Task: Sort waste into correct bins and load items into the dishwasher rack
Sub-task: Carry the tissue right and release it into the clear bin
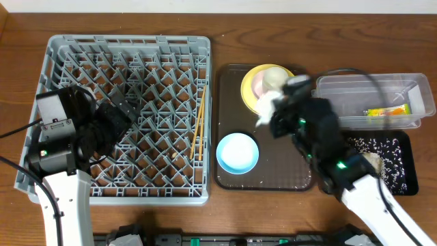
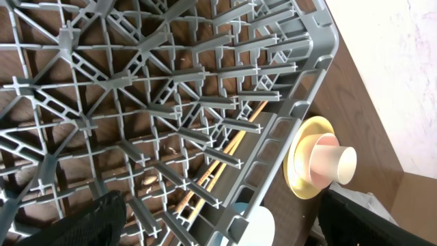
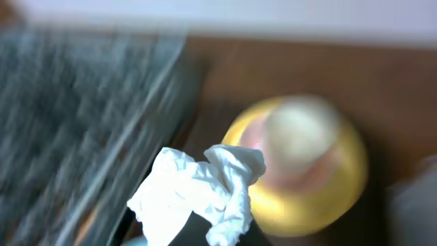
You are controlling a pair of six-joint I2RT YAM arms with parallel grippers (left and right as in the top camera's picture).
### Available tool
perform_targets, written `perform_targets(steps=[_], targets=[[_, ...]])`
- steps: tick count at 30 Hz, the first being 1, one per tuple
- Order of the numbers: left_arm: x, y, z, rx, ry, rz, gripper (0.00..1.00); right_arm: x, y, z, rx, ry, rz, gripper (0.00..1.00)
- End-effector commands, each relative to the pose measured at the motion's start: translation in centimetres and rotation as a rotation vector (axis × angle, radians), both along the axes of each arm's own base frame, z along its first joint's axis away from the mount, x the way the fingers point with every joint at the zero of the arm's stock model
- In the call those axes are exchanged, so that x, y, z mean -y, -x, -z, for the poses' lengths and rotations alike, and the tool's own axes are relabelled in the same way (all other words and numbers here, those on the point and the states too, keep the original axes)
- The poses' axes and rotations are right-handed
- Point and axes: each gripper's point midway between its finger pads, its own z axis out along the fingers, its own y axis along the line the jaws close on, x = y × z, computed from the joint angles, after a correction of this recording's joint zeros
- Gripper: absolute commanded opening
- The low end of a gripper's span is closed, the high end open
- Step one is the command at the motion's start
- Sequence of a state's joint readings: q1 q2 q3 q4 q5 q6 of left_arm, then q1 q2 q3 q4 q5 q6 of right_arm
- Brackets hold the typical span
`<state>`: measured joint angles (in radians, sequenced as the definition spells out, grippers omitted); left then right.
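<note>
My right gripper [image 1: 272, 115] hangs over the dark-brown tray, shut on the crumpled white tissue [image 1: 262, 109]. In the blurred right wrist view the tissue [image 3: 198, 195] bulges out of the right gripper [image 3: 208, 227]. Just beyond it a small white cup [image 1: 273, 77] sits on the yellow plate [image 1: 249, 87]. The light-blue dish [image 1: 237, 152] lies nearer on that tray. Chopsticks [image 1: 200, 123] lie in the grey rack [image 1: 126, 51] along its right side. My left gripper [image 1: 116, 116] hovers open over the rack [image 2: 136, 102], holding nothing. The left wrist view also shows the chopsticks [image 2: 225, 160], plate [image 2: 300, 171] and cup [image 2: 332, 164].
The clear tub [image 1: 372, 92] at the far right holds a green-and-orange wrapper [image 1: 389, 111]. In front of it, the black tray [image 1: 399, 174] carries whitish rice scraps [image 1: 379, 147]. The dark-brown serving tray [image 1: 273, 178] lies between the rack and the bins.
</note>
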<state>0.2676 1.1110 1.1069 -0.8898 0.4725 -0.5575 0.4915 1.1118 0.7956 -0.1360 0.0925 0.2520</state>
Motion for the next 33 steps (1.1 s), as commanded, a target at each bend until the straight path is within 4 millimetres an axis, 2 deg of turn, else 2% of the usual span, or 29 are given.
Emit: perform_targets(steps=[1, 4, 5, 6, 7, 9, 12, 16, 20, 25, 28, 29, 30, 33], targets=[[-0.1, -0.2, -0.6, 0.016, 0.004, -0.001, 0.91, 8.0, -2.6, -3.3, 0.139, 0.063, 0.366, 0.01], [-0.1, -0.2, -0.6, 0.016, 0.004, -0.001, 0.91, 14.0, -4.3, -4.9, 0.187, 0.026, 0.513, 0.01], [-0.1, -0.2, -0.6, 0.016, 0.004, -0.001, 0.91, 17.2, -4.8, -5.0, 0.191, -0.001, 0.586, 0.01], [-0.1, -0.2, -0.6, 0.016, 0.004, -0.001, 0.91, 19.4, -5.2, -4.9, 0.189, -0.027, 0.640, 0.01], [-0.1, -0.2, -0.6, 0.016, 0.004, -0.001, 0.91, 22.4, -5.5, -4.4, 0.178, -0.074, 0.703, 0.01], [-0.1, -0.2, -0.6, 0.016, 0.004, -0.001, 0.91, 26.7, -6.1, -2.6, 0.121, -0.188, 0.757, 0.01], [-0.1, -0.2, -0.6, 0.016, 0.004, -0.001, 0.91, 30.6, -6.6, 0.9, 0.009, -0.353, 0.754, 0.01], [-0.1, -0.2, -0.6, 0.016, 0.004, -0.001, 0.91, 32.7, -6.6, 5.2, -0.103, -0.432, 0.762, 0.01], [-0.1, -0.2, -0.6, 0.016, 0.004, -0.001, 0.91, 33.1, -6.7, 8.3, -0.176, -0.403, 0.766, 0.01], [-0.1, -0.2, -0.6, 0.016, 0.004, -0.001, 0.91, 33.6, -6.7, 10.2, -0.213, -0.394, 0.797, 0.01], [-0.1, -0.2, -0.6, 0.016, 0.004, -0.001, 0.91, 33.6, -6.9, 10.7, -0.223, -0.396, 0.797, 0.17], [-0.1, -0.2, -0.6, 0.016, 0.004, -0.001, 0.91, 33.6, -6.9, 10.8, -0.225, -0.396, 0.796, 0.25], [-0.1, -0.2, -0.6, 0.017, 0.004, -0.001, 0.91, 33.6, -6.8, 10.8, -0.225, -0.396, 0.797, 0.28], [-0.1, -0.2, -0.6, 0.016, 0.004, -0.001, 0.91, 33.6, -6.9, 10.7, -0.223, -0.396, 0.796, 0.24]])
